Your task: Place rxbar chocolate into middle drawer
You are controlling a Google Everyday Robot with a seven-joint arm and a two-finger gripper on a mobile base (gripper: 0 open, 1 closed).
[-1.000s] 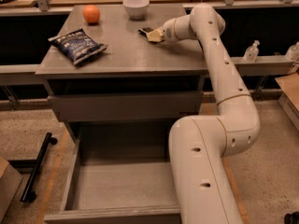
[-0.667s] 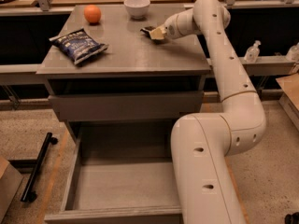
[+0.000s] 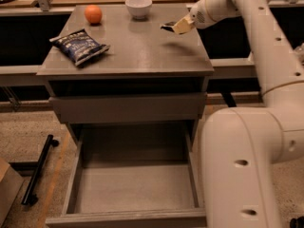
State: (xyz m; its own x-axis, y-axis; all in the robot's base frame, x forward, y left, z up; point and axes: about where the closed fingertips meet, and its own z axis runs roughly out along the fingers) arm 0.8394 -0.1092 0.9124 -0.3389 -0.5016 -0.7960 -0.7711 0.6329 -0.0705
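The rxbar chocolate is a small black bar held in my gripper, which is shut on it. It hangs a little above the right back part of the grey cabinet top and casts a shadow there. The middle drawer is pulled out wide open below, a shallow grey tray with nothing in it. It lies well below and in front of the gripper. My white arm comes in from the right and its lower links cover the drawer's right edge.
A dark-blue chip bag lies on the left of the top, with an orange and a white bowl at the back. A closed drawer front sits above the open drawer. A black bar and a cardboard box are on the floor at left.
The gripper has risen from the cabinet top with the bar in it. The arm's upper link has swung up and back.
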